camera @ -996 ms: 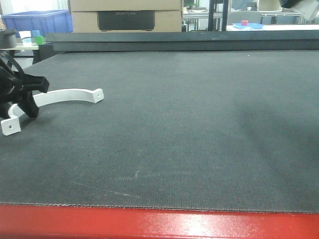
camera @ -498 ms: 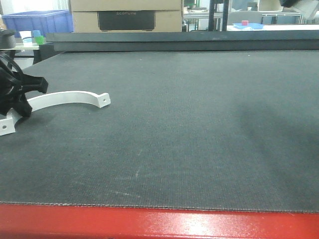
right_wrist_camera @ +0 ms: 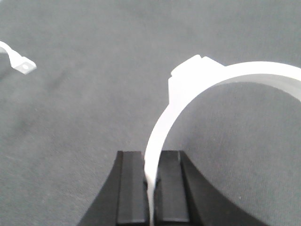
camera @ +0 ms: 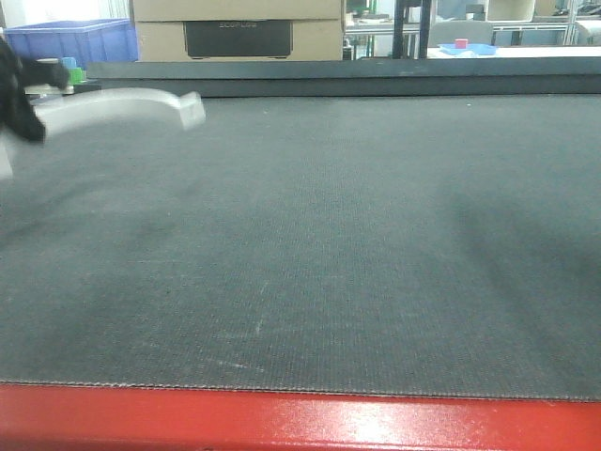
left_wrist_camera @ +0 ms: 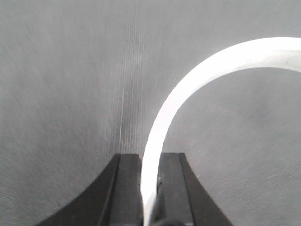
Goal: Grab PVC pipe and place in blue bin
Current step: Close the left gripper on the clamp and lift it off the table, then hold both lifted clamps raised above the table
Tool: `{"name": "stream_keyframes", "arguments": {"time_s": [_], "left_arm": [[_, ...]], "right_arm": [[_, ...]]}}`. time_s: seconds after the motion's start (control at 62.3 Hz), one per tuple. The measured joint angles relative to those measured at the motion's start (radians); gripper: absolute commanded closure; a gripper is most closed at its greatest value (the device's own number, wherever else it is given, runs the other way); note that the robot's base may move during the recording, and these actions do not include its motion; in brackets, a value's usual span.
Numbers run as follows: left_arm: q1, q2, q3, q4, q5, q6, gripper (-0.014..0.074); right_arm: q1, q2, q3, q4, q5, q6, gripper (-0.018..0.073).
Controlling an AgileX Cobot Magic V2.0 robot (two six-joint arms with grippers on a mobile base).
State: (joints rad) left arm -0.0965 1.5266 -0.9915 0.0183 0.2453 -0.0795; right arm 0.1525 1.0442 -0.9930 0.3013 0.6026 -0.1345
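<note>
Your left fingers (left_wrist_camera: pixel 128 193) clench the curved PVC pipe (left_wrist_camera: pixel 162 125), apparently clear of the tabletop (camera: pixel 376 235); blur obscures it. Your right fingers (right_wrist_camera: pixel 130 188) grasp a second curved piece (right_wrist_camera: pixel 188 80). Carrying step: next, reach the blue bin (camera: pixel 70 39) and release.

Pipe piece (left_wrist_camera: pixel 164 113): white flat band, bent in an arc, pinched edge-on in the left gripper (left_wrist_camera: pixel 150 162) and curving up and right from it; blurred in the front view.
Second pipe piece (right_wrist_camera: pixel 162 125): white arc with stepped tab, clamped in the right gripper (right_wrist_camera: pixel 149 162).
Blue bin (camera: pixel 70 38): beyond the left gripper.
</note>
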Motion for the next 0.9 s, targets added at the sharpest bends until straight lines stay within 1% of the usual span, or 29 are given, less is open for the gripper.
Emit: {"name": "stream_keyframes", "arguments": {"time_s": [0.305, 0.402, 0.594, 0.755, 0.899], "left_arm": [[0.000, -0.282, 0.035, 0.000, 0.023, 0.000, 0.0707], [0.000, -0.376, 0.087, 0.000, 0.041, 0.000, 0.0707], [0.000, -0.590, 0.217, 0.000, 0.034, 0.000, 0.0707], [0.030, -0.755, 0.303, -0.007, 0.045, 0.000, 0.0707], [0.064, -0.890, 0.337, -0.006, 0.094, -0.002, 0.0707]], "right_arm": [[0.000, -0.124, 0.009, 0.000, 0.000, 0.000, 0.0712], [0.000, -0.179, 0.052, 0.000, -0.004, 0.000, 0.0712], [0.000, -0.300, 0.163, 0.000, -0.045, 0.000, 0.0712], [0.000, -0.392, 0.225, -0.008, -0.075, 0.000, 0.0712], [0.000, -0.459, 0.257, -0.025, -0.079, 0.000, 0.0712]]}}
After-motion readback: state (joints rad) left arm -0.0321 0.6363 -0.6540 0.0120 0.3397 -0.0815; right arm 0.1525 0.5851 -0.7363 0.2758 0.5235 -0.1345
